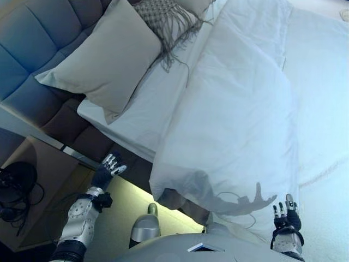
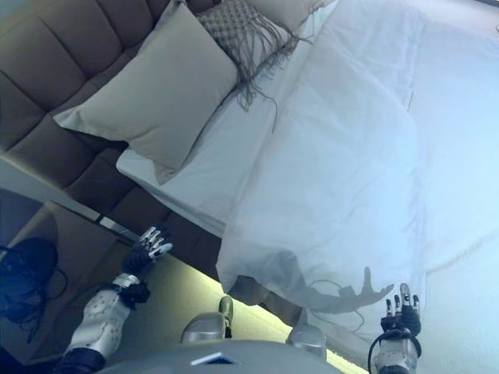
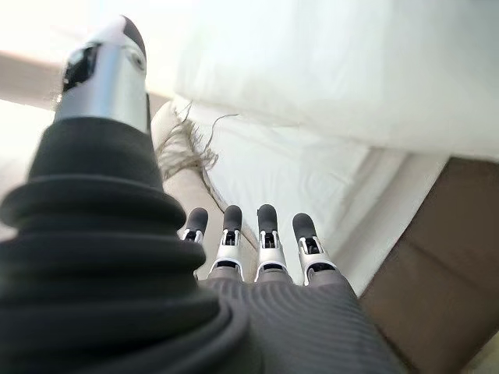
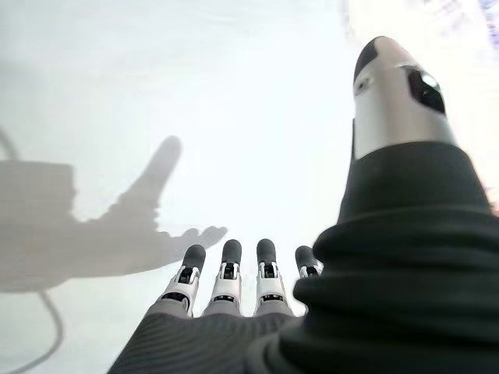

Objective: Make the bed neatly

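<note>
A white duvet [image 1: 240, 109] lies over the bed, its near edge hanging over the bed's side. A large beige pillow [image 1: 112, 57] leans on the brown padded headboard [image 1: 38, 49], over the white mattress [image 1: 136, 114]. A grey fringed cushion [image 1: 163, 16] lies behind them. My left hand [image 1: 109, 166] is open beside the bed, below the pillows, touching nothing. My right hand [image 1: 286, 210] is open just above the duvet's near part; the right wrist view shows its straight fingers [image 4: 226, 276] over white cloth.
A brown bedside table [image 1: 32, 180] with dark cables [image 1: 13, 191] on it stands at the lower left. The brown bed frame [image 1: 98, 144] shows under the white mattress. A lit floor strip [image 1: 136, 199] runs beside the bed.
</note>
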Robot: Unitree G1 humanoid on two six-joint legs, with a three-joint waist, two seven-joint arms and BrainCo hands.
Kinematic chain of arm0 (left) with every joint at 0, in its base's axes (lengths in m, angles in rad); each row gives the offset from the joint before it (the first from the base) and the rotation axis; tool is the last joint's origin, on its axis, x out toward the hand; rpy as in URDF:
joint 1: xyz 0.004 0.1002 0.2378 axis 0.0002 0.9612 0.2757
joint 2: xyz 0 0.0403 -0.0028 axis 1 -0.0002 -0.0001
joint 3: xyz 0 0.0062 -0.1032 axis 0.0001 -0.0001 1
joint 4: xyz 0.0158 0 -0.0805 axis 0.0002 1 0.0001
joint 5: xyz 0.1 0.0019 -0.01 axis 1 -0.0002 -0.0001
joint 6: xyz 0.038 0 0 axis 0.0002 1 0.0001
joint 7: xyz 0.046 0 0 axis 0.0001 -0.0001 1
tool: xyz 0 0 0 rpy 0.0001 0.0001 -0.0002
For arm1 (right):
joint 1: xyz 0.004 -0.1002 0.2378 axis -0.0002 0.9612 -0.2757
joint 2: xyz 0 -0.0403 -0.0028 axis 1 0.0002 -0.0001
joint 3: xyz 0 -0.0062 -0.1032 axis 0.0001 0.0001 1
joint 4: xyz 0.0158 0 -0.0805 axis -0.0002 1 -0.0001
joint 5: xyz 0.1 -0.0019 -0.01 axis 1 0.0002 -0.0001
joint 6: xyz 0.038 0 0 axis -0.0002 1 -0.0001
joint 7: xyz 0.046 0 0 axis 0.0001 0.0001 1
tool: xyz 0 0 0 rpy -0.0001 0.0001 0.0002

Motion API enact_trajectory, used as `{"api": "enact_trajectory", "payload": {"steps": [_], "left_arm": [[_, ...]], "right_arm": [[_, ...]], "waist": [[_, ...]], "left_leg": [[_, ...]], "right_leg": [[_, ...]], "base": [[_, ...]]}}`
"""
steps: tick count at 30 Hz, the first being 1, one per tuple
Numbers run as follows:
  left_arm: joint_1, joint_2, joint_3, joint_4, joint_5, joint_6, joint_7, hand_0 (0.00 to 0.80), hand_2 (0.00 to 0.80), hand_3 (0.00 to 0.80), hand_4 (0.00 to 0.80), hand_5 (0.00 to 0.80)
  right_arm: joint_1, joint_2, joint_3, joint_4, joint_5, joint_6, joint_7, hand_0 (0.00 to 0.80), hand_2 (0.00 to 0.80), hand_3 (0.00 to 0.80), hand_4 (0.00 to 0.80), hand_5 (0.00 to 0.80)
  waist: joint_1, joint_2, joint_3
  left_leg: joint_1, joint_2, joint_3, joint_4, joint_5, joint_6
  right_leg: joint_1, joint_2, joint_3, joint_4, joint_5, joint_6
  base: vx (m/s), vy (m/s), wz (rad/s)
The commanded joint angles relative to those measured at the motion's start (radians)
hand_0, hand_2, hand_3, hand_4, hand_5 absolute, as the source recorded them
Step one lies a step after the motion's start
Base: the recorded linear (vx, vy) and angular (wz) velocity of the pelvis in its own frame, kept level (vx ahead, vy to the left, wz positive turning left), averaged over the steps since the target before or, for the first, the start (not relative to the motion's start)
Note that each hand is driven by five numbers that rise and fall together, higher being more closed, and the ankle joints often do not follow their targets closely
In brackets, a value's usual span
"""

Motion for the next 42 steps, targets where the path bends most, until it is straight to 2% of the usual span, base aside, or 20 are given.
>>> {"api": "enact_trajectory", "payload": {"steps": [1,3,5,6,7,11,15,21,28,33,42], "left_arm": [[-0.105,0.026,-0.052,-0.044,0.100,-0.123,0.061,0.000,0.000,0.000,0.000,0.000],[-0.165,0.040,-0.096,-0.036,0.146,-0.174,0.099,0.000,0.000,0.000,0.000,0.000],[-0.275,0.054,-0.177,-0.035,0.238,-0.255,0.178,0.000,0.000,0.000,0.000,0.000],[-0.300,0.054,-0.195,-0.035,0.248,-0.267,0.200,0.000,0.000,0.000,0.000,0.000],[-0.362,0.059,-0.242,-0.051,0.339,-0.295,0.259,0.000,0.000,0.000,0.000,0.000],[-0.583,0.053,-0.399,-0.076,0.609,-0.286,0.461,0.000,0.000,0.000,0.000,0.000],[-0.725,0.026,-0.481,-0.054,0.735,-0.233,0.575,0.000,0.000,0.000,0.000,0.000],[-0.799,-0.045,-0.505,-0.037,0.787,-0.181,0.644,0.000,0.000,0.000,0.000,0.000],[-0.796,-0.070,-0.527,-0.055,0.908,-0.100,0.673,0.000,0.000,0.000,0.000,0.000],[-0.794,-0.083,-0.538,-0.014,0.931,-0.025,0.711,0.000,0.000,0.000,0.000,0.000],[-0.713,-0.080,-0.538,0.055,0.921,-0.017,0.725,0.000,0.000,0.000,0.000,0.000]], "right_arm": [[-0.094,-0.102,-0.043,-0.022,0.028,-0.050,0.018,0.000,0.000,0.000,0.000,0.000],[-0.145,-0.132,-0.024,-0.030,0.043,-0.050,0.016,0.000,0.000,0.000,0.000,0.000],[-0.237,-0.177,0.022,-0.030,0.067,-0.058,0.003,0.000,0.000,0.000,0.000,0.000],[-0.256,-0.185,0.030,-0.029,0.072,-0.060,0.001,0.000,0.000,0.000,0.000,0.000],[-0.298,-0.199,0.062,-0.035,0.082,-0.066,-0.011,0.000,0.000,0.000,0.000,0.000],[-0.429,-0.224,0.155,-0.034,0.121,-0.083,-0.043,0.000,0.000,0.000,0.000,0.000],[-0.484,-0.215,0.223,-0.074,0.098,-0.093,-0.081,0.000,0.000,0.000,0.000,0.000],[-0.502,-0.206,0.259,-0.166,0.066,-0.114,-0.140,0.000,0.000,0.000,0.000,0.000],[-0.515,-0.221,0.260,-0.273,0.039,-0.104,-0.186,0.000,0.000,0.000,0.000,0.000],[-0.515,-0.227,0.263,-0.325,0.019,-0.118,-0.204,0.000,0.000,0.000,0.000,0.000],[-0.489,-0.256,0.235,-0.401,-0.033,-0.143,-0.233,0.000,0.000,0.000,0.000,0.000]], "waist": [[0.014,0.039,0.040],[0.008,0.046,0.070],[-0.005,0.060,0.132],[-0.008,0.062,0.141],[-0.019,0.069,0.170],[-0.051,0.079,0.244],[-0.084,0.063,0.287],[-0.130,0.048,0.337],[-0.146,0.023,0.378],[-0.150,0.007,0.388],[-0.146,-0.009,0.389]], "left_leg": [[-0.088,0.040,-0.021,0.125,-0.067,0.008],[-0.124,0.039,-0.030,0.139,-0.067,0.006],[-0.193,0.039,-0.043,0.179,-0.067,0.001],[-0.211,0.037,-0.046,0.186,-0.060,0.002],[-0.243,0.036,-0.050,0.204,-0.056,0.001],[-0.323,0.042,-0.054,0.245,-0.039,-0.008],[-0.365,0.046,-0.050,0.254,-0.015,-0.009],[-0.413,0.054,-0.029,0.274,0.001,-0.010],[-0.467,0.068,-0.024,0.349,-0.019,-0.017],[-0.506,0.080,-0.019,0.386,-0.030,-0.019],[-0.572,0.083,-0.026,0.434,-0.040,-0.019]], "right_leg": [[-0.061,-0.082,-0.019,0.077,0.050,0.069],[-0.095,-0.086,-0.011,0.086,0.052,0.065],[-0.151,-0.091,0.006,0.111,0.049,0.054],[-0.167,-0.093,0.010,0.114,0.054,0.051],[-0.195,-0.092,0.019,0.130,0.054,0.046],[-0.269,-0.095,0.035,0.180,0.046,0.039],[-0.321,-0.097,0.045,0.196,0.059,0.039],[-0.395,-0.099,0.075,0.235,0.065,0.038],[-0.445,-0.103,0.089,0.283,0.059,0.031],[-0.476,-0.105,0.096,0.306,0.051,0.034],[-0.525,-0.110,0.100,0.324,0.054,0.034]], "base": [[-0.161,-0.061,0.00],[-0.243,-0.042,-0.02],[-0.341,-0.021,-0.07],[-0.325,-0.012,-0.09],[-0.243,0.001,-0.09],[-0.193,-0.007,-0.02],[-0.089,-0.021,-0.10],[-0.046,0.031,-0.17],[-0.010,-0.012,-0.11],[0.006,-0.019,-0.10],[-0.005,-0.012,-0.08]]}}
